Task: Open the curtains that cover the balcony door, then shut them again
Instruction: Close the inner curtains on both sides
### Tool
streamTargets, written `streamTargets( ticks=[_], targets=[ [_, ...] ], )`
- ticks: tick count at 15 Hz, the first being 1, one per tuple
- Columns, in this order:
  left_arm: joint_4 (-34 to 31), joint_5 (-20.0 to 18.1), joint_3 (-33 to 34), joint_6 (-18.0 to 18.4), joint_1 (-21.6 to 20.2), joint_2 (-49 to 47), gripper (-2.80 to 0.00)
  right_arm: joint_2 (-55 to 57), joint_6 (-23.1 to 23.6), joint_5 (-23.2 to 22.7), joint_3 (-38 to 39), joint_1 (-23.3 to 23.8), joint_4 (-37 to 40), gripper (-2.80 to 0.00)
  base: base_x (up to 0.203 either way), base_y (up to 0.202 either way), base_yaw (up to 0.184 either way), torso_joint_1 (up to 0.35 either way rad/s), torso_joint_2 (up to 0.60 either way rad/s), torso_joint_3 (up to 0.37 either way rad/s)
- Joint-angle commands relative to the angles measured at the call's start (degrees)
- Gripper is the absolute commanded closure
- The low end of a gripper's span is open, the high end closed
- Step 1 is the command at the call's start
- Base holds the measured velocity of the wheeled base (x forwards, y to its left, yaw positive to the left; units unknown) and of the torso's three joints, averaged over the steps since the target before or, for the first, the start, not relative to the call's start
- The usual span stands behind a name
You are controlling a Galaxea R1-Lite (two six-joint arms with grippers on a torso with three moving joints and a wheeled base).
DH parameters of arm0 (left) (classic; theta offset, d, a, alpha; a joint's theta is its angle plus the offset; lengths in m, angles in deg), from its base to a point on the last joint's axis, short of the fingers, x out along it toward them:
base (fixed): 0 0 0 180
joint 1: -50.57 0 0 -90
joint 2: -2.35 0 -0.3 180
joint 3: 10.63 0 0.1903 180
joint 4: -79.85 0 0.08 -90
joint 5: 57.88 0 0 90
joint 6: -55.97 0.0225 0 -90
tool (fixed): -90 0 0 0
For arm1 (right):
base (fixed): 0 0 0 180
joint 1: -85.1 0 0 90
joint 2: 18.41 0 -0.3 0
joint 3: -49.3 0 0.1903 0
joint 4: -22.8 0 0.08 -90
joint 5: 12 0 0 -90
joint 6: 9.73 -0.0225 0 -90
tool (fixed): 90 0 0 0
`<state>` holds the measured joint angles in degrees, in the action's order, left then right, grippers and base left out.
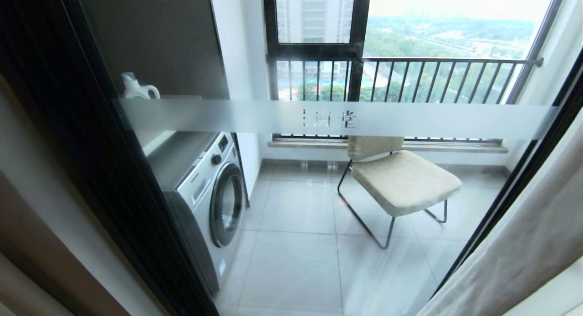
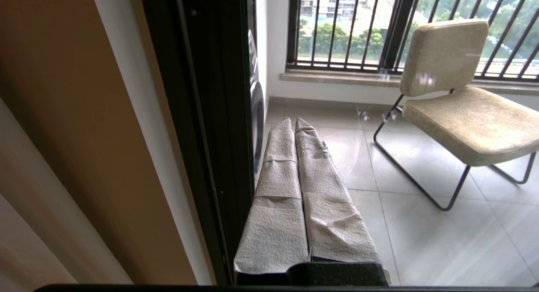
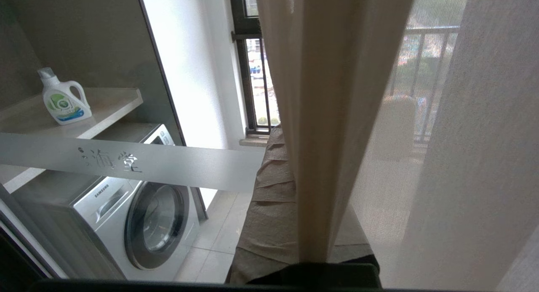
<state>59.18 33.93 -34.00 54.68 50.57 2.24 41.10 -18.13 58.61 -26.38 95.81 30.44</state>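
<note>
The balcony door [image 1: 319, 118] is a glass pane with a frosted band, set in a black frame [image 1: 91, 147]. The pane is uncovered across most of the head view. The curtains [image 1: 524, 243] hang bunched at the right edge. In the right wrist view my right gripper [image 3: 294, 136] is shut on a thick cream fold of the curtains [image 3: 320, 115]. One padded finger [image 3: 269, 191] shows beside the fold; the other is hidden behind the cloth. A see-through layer [image 3: 404, 157] hangs alongside. My left gripper [image 2: 294, 121] is shut and empty, low by the door frame [image 2: 210, 115]. Neither gripper shows in the head view.
Behind the glass stand a washing machine [image 1: 209, 193], a detergent bottle [image 1: 136, 88] on a shelf, and a beige chair [image 1: 401, 179] on the tiled floor. A black-framed window with railing bars [image 1: 410, 61] closes the balcony. A brown wall panel [image 2: 84, 115] lies left of the frame.
</note>
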Motion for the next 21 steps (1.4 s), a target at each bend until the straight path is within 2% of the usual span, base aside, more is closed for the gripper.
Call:
streamTargets(
  ticks=[1,4,7,11,14,18,21],
  targets=[
    [0.0,0.0,0.0,0.0,-0.1,0.0,0.00,0.6,0.0,0.0,-0.2,0.0,-0.5,0.00,0.000,0.000,0.000,0.000,0.00,0.000],
    [0.0,0.0,0.0,0.0,-0.1,0.0,0.00,0.8,0.3,0.1,-0.2,0.0,-0.8,0.00,0.000,0.000,0.000,0.000,0.00,0.000],
    [0.0,0.1,0.0,0.0,-0.1,0.0,0.00,1.3,3.2,0.0,-0.5,-1.7,-0.9,0.00,0.000,0.000,0.000,0.000,0.00,0.000],
    [0.0,0.0,0.0,0.0,-0.1,0.0,0.00,3.3,8.5,0.9,-1.7,-9.6,-0.8,0.00,0.000,0.000,0.000,0.000,0.00,0.000],
    [0.0,0.0,0.0,0.0,-0.1,0.0,0.00,6.7,12.2,6.3,-3.6,-18.5,-0.9,0.00,0.000,0.000,0.000,0.000,0.00,0.000],
    [0.0,0.0,0.0,0.0,-0.1,0.0,0.00,12.2,14.9,16.9,-7.2,-32.7,-1.5,0.00,0.000,0.000,0.000,0.000,0.00,0.000],
    [0.0,0.0,0.0,0.0,-0.1,0.0,0.00,16.2,15.6,23.0,-7.8,-38.4,-5.4,0.00,0.000,0.000,0.000,0.000,0.00,0.000]
  ],
)
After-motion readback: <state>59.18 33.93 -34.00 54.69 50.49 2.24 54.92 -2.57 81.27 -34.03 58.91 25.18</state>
